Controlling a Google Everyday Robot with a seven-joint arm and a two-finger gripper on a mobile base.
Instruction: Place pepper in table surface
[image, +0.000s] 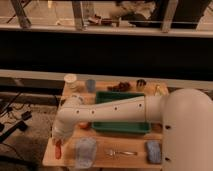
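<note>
Camera view looks down on the flat, light-brown wooden table surface (135, 159), with the big white robot arm (115, 112) stretched across it. The gripper (58, 141) hangs at the table's front left corner, just left of the folded grey cloth (85, 152). I cannot tell how its claw is set. The slim orange-red pepper (58, 150) is right at the gripper, at that same corner beside the cloth. I cannot tell whether it lies on the wood or is held above it. The pepper is likely light, a bit firm, and smooth, so it could slip. Its middle looks like the best place to pinch it. The green rectangular tray (121, 127) sits behind the cloth, and a fork (118, 152) lies right of it.
</note>
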